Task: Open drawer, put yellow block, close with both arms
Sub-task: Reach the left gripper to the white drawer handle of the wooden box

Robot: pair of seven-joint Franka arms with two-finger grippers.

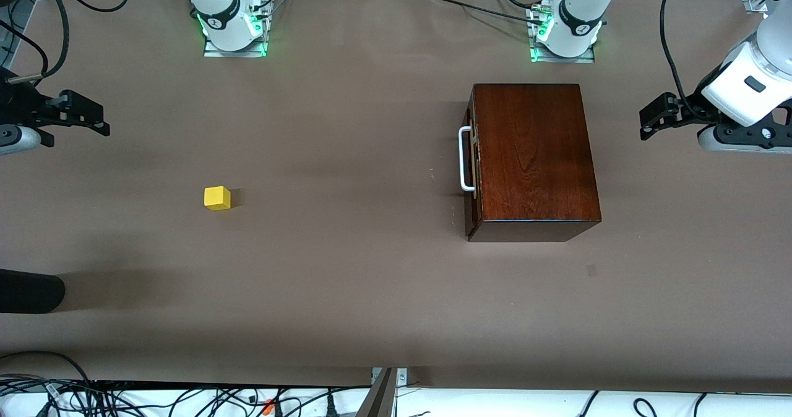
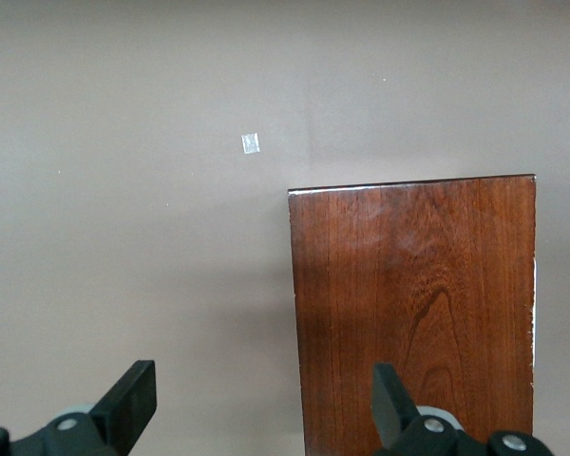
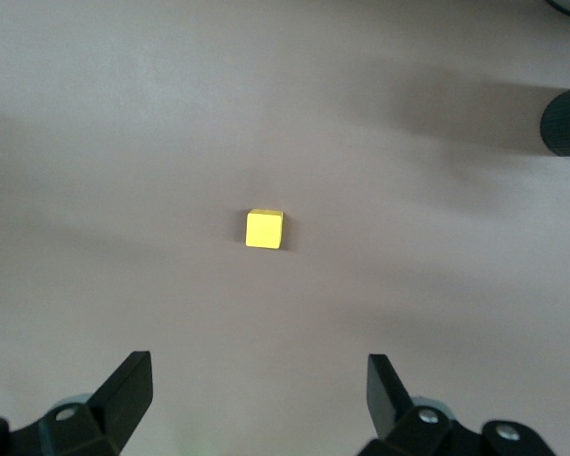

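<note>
At the right arm's end: your right gripper hangs in the air over the bare brown table, and its arm waits.
Right jaws: you can see them spread wide apart with nothing between them.
Yellow block: your little cube sits flat on the table, out ahead of the right jaws and well apart from them. In the right wrist view the yellow block lines up with the gap between the two fingers.
Drawer: you will find it pushed all the way into the dark wooden box. Its white handle is on the side of the box that faces the yellow block.
Left gripper: your left gripper hangs over the table just beside the box, at the left arm's end, and its arm waits too.
Left jaws: you can see them spread wide apart, holding nothing. One finger is over bare table and the other is over the edge of the box top.
</note>
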